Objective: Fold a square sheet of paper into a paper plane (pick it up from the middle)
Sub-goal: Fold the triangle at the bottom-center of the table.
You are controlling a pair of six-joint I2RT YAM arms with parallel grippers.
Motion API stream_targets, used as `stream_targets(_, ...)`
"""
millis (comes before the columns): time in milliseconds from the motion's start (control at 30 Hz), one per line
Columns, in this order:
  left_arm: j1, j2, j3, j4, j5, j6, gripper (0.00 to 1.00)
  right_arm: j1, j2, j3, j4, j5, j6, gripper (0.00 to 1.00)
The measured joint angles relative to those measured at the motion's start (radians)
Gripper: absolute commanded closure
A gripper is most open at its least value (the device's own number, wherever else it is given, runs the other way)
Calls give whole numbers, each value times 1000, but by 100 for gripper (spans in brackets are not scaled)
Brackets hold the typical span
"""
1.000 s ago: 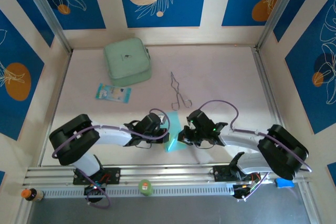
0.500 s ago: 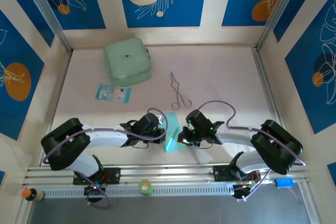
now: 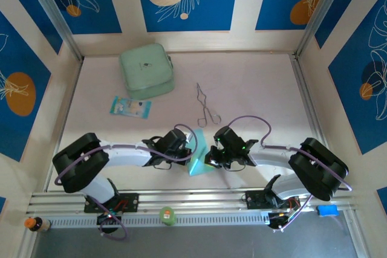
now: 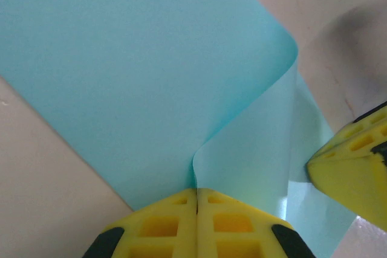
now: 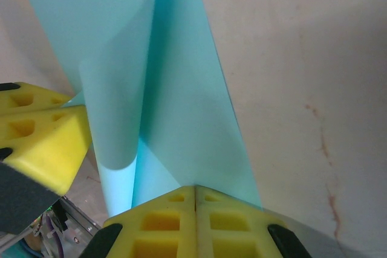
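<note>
Between fingers (image 4: 163,228), square sheet of paper (image 4: 121,58), edges cropped

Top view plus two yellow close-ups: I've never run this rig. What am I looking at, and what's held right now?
The top view looks down from above and behind two robot arms bolted at the near edge of the table: the left arm and the right arm. The other two pictures come from a camera on each wrist. The yellow blocks at the bottom of each are that arm's own jaws. On the table lie a mint case, a small packet and metal tongs. Both pairs of jaws are shut on the cyan paper, pinching it from opposite sides so that it curls between them.
</note>
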Motion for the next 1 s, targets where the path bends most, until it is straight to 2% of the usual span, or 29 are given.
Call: stream_targets(1000, 0, 9, 9, 0, -8, 38, 96, -12, 0, 0, -6, -13, -11, 98)
